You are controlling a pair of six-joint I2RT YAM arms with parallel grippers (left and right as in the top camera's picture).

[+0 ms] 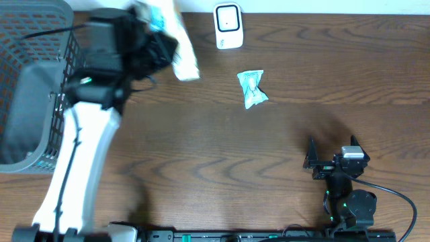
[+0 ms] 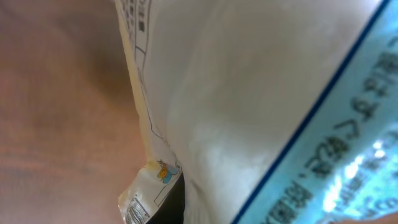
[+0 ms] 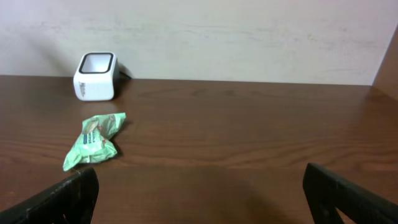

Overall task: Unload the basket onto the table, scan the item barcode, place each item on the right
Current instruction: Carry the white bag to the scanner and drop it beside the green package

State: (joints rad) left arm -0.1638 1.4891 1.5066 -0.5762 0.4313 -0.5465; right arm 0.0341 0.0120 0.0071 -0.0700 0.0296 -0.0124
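Packets: two in all, one white packet with blue print and one green packet. The right wrist view takes in only the green one, and the left wrist view only the white one.

Scanner: one, white, with a single dark window.

Basket: one, grey mesh.

Arms: two. Each ends in one gripper, so there are two grippers, the left gripper and the right gripper. The right wrist view shows two dark fingers on the right one.

Worktop: one, dark wood grain.

Loose things lying on the worktop — two: the green packet and the scanner.
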